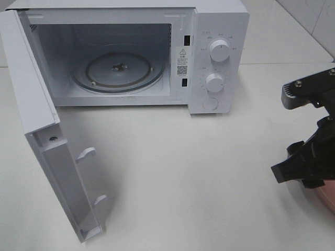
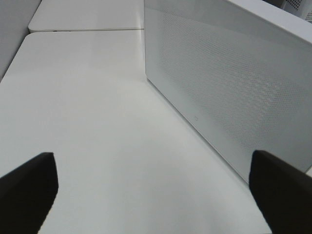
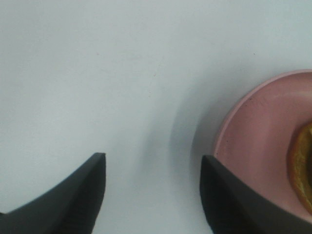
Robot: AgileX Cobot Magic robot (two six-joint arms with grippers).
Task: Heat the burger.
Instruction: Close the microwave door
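Staged kitchen corner on a robot test bench

Plain white tabletop [image 1: 172, 172], bare and seamed from several panels, the seams visible in the left wrist view; white tiled wall [image 1: 309, 18] past the far right corner. White microwave [image 1: 214, 57] at the far edge, door [image 1: 47, 157] swung open, glass turntable [image 1: 118, 70] inside, two dials on its panel. Pink plate [image 3: 258, 131] with a burger [image 3: 302, 170] at the near right edge. Black robot arm [image 1: 309, 125] over the plate. Kitchen appliance and food, but the sparse white setup and the arm read as lab, not a home.
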